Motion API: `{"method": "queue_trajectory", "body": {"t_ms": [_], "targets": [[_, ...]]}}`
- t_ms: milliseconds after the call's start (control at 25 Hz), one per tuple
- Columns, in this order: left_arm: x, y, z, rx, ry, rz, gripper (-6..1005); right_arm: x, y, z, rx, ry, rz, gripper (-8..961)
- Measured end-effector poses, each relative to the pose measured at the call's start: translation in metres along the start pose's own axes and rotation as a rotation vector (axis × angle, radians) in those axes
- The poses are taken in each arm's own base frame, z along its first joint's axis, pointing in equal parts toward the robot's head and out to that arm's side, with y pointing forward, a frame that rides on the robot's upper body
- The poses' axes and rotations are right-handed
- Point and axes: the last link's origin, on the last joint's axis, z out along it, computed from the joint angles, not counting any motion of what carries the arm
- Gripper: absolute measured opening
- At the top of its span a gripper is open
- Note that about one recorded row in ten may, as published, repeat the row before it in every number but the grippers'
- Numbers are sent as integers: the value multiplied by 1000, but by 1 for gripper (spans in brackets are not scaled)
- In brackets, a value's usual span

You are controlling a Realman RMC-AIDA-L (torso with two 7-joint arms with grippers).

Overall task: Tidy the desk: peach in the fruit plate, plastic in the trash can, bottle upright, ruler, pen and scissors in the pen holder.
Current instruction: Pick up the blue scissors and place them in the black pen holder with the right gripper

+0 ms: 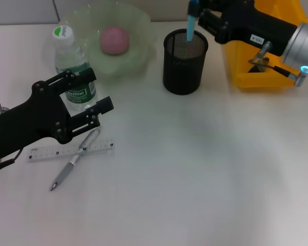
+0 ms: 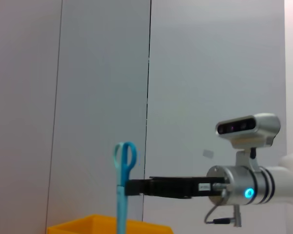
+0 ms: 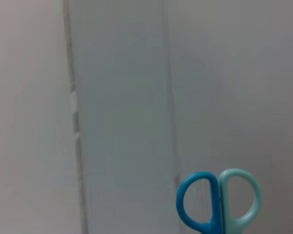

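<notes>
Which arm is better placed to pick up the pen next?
The left. Its pincer is on the same side as the pen and ruler, while the right pincer is across the desk, holding the scissors above the holder.

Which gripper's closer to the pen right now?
Left. The left gripper is on the same side of the desk as the pen, which lies across the ruler. The right gripper is far off, holding the scissors over the pen holder.
</notes>
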Motion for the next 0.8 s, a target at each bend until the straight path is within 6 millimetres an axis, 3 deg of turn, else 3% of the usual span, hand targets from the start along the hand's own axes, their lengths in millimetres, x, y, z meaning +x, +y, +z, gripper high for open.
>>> {"method": "queue_trajectory", "body": {"t_ms": [400, 800], "targets": [[-1, 0, 0, 4, -2, 0, 698, 22, -3, 15, 91, -3, -23, 229], [-1, -3, 4, 11, -8, 0, 698, 28, -2, 14, 99, 15, -42, 228]]}}
